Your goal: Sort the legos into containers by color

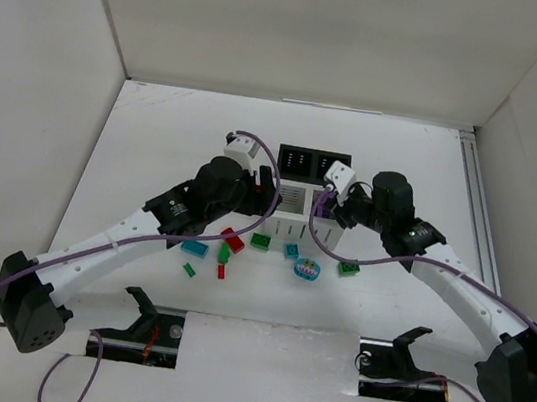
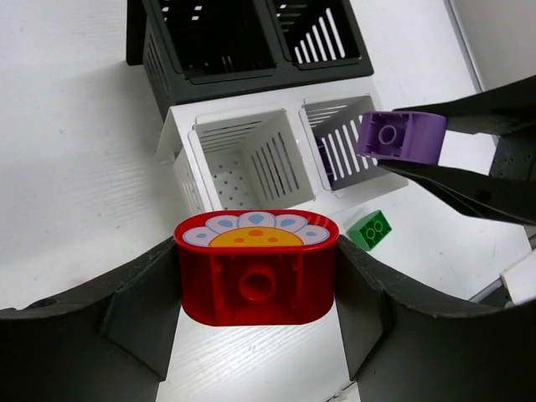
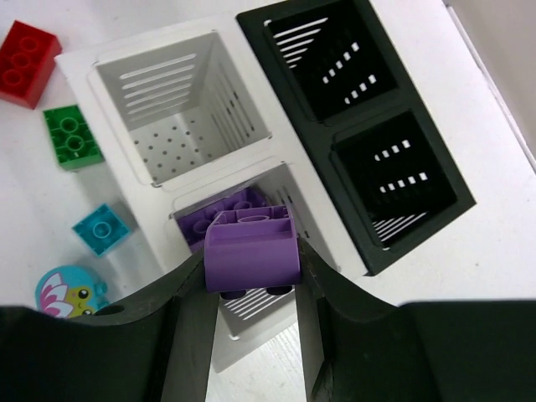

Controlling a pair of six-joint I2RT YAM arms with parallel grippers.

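Note:
My left gripper point(image 2: 255, 289) is shut on a red oval lego point(image 2: 255, 272) with a flower print and holds it just short of the empty white container point(image 2: 194, 159). My right gripper point(image 3: 253, 280) is shut on a purple lego point(image 3: 253, 251) and holds it over the other white container point(image 3: 251, 331), which has purple legos point(image 3: 201, 224) inside. The same purple lego point(image 2: 400, 136) shows in the left wrist view. Two black containers point(image 1: 315, 162) stand behind the white ones point(image 1: 290, 227). In the top view both grippers, left point(image 1: 269, 186) and right point(image 1: 327, 202), flank the white containers.
Loose legos lie in front of the containers: teal point(image 1: 194, 248), red point(image 1: 232, 240), green point(image 1: 260, 241), teal point(image 1: 291, 251), a teal oval point(image 1: 307, 269), green point(image 1: 348, 269), and small green point(image 1: 189, 270) and red point(image 1: 221, 272) ones. White walls enclose the table.

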